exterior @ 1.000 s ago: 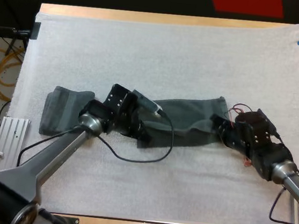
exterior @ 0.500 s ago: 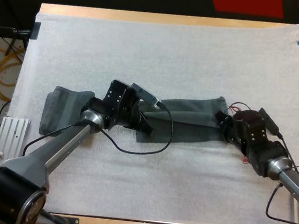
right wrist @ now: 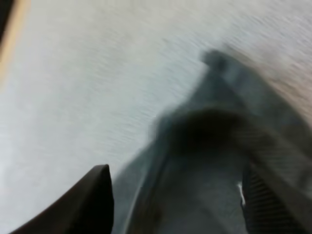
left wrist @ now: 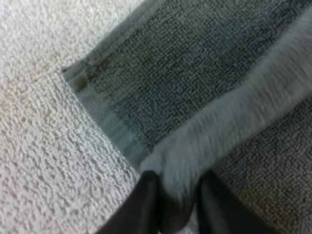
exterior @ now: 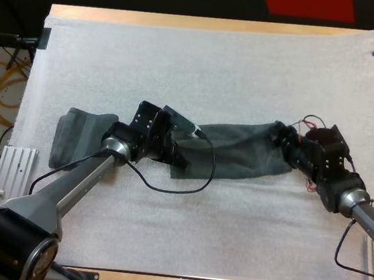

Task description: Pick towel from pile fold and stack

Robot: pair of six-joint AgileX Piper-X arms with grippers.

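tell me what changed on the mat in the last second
The right end effector moved toward the far side, at the right end of the towel. The left end effector, shut on the towel's left edge, shifted slightly the same way. The folded stack stayed put.

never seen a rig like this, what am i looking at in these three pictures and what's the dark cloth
These are two robot arms at a wooden table covered by a white mat. One picture looks down from behind the arms. The other two come from cameras riding on each arm's wrist, so they show close-ups. A dark grey-green towel lies stretched between the arms. The left gripper pinches one end of it. The right gripper is at the other end; whether it grips, I cannot tell. A second towel, seemingly folded, lies near the mat's left side.
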